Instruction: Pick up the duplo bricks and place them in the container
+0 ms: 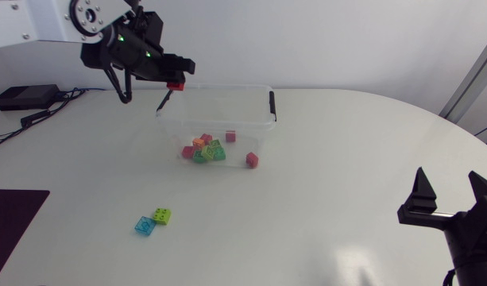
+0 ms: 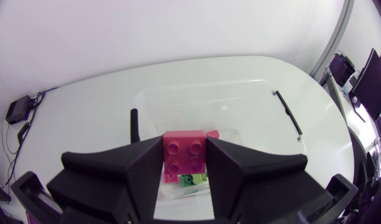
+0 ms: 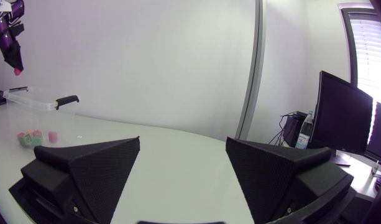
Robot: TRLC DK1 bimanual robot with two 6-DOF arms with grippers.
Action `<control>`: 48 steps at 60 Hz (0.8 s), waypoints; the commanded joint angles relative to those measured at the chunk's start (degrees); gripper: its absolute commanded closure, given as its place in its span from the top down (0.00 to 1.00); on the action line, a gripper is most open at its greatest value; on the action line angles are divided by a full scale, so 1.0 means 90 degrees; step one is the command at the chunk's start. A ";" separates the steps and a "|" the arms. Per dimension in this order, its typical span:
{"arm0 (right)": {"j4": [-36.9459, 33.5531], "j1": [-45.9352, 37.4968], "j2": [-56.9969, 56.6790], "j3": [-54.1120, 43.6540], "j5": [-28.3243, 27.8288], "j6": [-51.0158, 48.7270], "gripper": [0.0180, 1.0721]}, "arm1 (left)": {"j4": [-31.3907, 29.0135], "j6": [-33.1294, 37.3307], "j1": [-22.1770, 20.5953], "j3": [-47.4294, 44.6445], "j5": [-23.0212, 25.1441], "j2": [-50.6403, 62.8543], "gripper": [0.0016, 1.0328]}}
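A red brick (image 1: 175,85) is pinched between the fingers of the left gripper (image 1: 173,79), held from two sides with its studs up, as is seen plainly in the left wrist view, where the brick (image 2: 184,154) is clamped in the left gripper (image 2: 184,149). The gripper is held above the far left part of the container (image 1: 227,89), well clear of its floor. The container, a clear tub with a black handle (image 1: 272,105) at its right end, is set on the far middle of the table (image 1: 346,159).

Inside the tub a pile (image 1: 205,149) of green, orange and pink bricks is gathered near the front wall, and a single dark pink brick (image 1: 230,136) is seen just beside it to the right. One more red piece (image 1: 252,160) is seen at the tub's near right corner; whether it lies inside or just outside cannot be told.

Out on the table, nearer the front and to the left, a blue brick (image 1: 144,226) and a green brick (image 1: 161,215) are lying side by side, touching or nearly so.

The right gripper (image 1: 450,195) is parked at the table's near right, fingers spread wide, nothing held between them; the same wide gap is shown in the right wrist view (image 3: 183,162)
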 commanded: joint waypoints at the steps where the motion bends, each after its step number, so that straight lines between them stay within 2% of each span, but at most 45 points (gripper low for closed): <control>1: -0.0050 -0.0019 -0.0033 -0.0157 0.0002 -0.0049 0.95 | -0.0010 0.0232 -0.0018 0.0209 0.0099 0.0458 0.42; 2: -0.0050 -0.0019 -0.0043 -0.0157 0.0002 -0.0049 0.95 | -0.0010 0.0310 0.0021 0.0297 0.0129 0.0624 0.55; 3: -0.0050 -0.0019 -0.0043 -0.0157 0.0002 -0.0049 0.95 | -0.0010 0.0320 0.0031 0.0297 0.0138 0.0653 0.57; 4: -0.0050 -0.0019 -0.0043 -0.0157 0.0002 -0.0049 0.95 | -0.0010 0.0408 0.0040 0.0326 0.0158 0.0741 0.67; 5: -0.0050 -0.0019 -0.0043 -0.0157 0.0002 -0.0049 0.95 | -0.0010 0.0427 0.0040 0.0336 0.0168 0.0761 0.70; 6: -0.0050 -0.0019 -0.0033 -0.0157 0.0002 -0.0049 0.95 | -0.0010 0.0505 0.0070 0.0356 0.0177 0.0829 0.79; 12: -0.0050 -0.0019 -0.0043 -0.0157 0.0002 -0.0049 0.95 | -0.0010 0.0808 0.0177 0.0297 0.0324 0.0819 0.92; 16: -0.0050 -0.0019 -0.0043 -0.0157 0.0002 -0.0049 0.95 | -0.0010 0.0984 0.0255 0.0229 0.0353 0.0653 0.94; 22: -0.0050 -0.0019 -0.0043 -0.0157 0.0002 -0.0049 0.95 | -0.0039 0.1404 0.0450 0.0063 0.0763 0.0312 0.94; 27: -0.0050 -0.0019 -0.0043 -0.0157 0.0002 -0.0049 0.95 | -0.0127 0.2888 0.0685 -0.0846 0.1320 -0.0684 0.93; 32: -0.0050 -0.0019 -0.0043 -0.0157 0.0002 -0.0049 0.95 | -0.0342 0.4060 0.0695 -0.1549 0.1388 -0.1309 0.93; 40: -0.0031 -0.0019 -0.0043 -0.0157 0.0002 -0.0049 0.95 | -0.0371 0.6638 0.0685 -0.3150 0.1427 -0.2413 0.93; 43: -0.0050 -0.0029 -0.0043 -0.0157 0.0002 -0.0049 0.95 | -0.0449 0.7204 0.0685 -0.3385 0.1418 -0.2511 0.93; 48: -0.0050 -0.0019 -0.0043 -0.0157 0.0002 -0.0049 0.95 | -0.1103 0.8083 0.0734 -0.3512 0.1418 -0.2413 0.93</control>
